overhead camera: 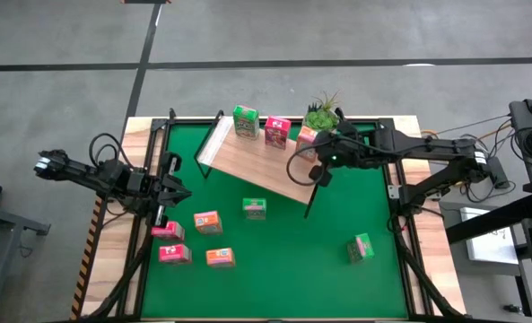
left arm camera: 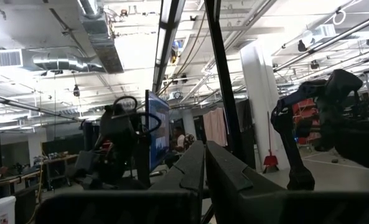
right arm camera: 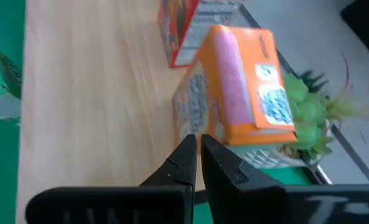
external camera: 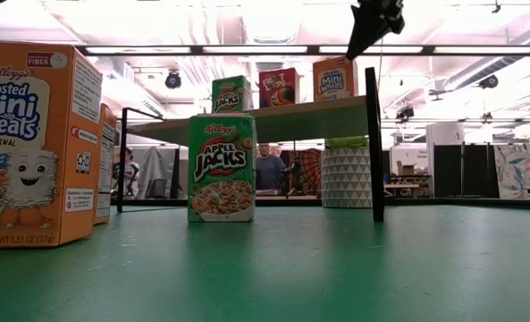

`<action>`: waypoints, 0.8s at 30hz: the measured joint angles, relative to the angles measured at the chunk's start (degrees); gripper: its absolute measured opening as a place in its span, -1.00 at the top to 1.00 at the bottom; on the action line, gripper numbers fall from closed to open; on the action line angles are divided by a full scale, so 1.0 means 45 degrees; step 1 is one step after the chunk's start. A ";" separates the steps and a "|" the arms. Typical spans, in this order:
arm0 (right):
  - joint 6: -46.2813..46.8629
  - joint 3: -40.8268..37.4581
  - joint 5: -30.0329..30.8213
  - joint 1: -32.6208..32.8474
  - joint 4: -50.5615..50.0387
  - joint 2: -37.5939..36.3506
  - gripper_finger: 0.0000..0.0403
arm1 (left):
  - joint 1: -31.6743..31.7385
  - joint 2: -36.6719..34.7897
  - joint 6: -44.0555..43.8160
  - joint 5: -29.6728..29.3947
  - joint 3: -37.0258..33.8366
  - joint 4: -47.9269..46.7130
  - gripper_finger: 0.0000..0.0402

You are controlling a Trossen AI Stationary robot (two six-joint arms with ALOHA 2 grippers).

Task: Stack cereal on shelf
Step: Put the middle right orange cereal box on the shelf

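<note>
pincer (right arm camera: 198, 158) closed — empty | orange box (right arm camera: 237, 87) on shelf (right arm camera: 91, 106) | plant (right arm camera: 305, 118) beside

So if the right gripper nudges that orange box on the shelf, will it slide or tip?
The orange box stands upright on the smooth wood shelf, so a low push would probably slide it. It looks like thin, light cardboard, so a high nudge could tip it.
</note>
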 joint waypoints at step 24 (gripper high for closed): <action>-0.0498 0.0000 -0.0012 -0.0556 0.0115 0.0000 0.94 | 0.0000 0.0000 0.0016 -0.0005 0.0000 0.0000 1.00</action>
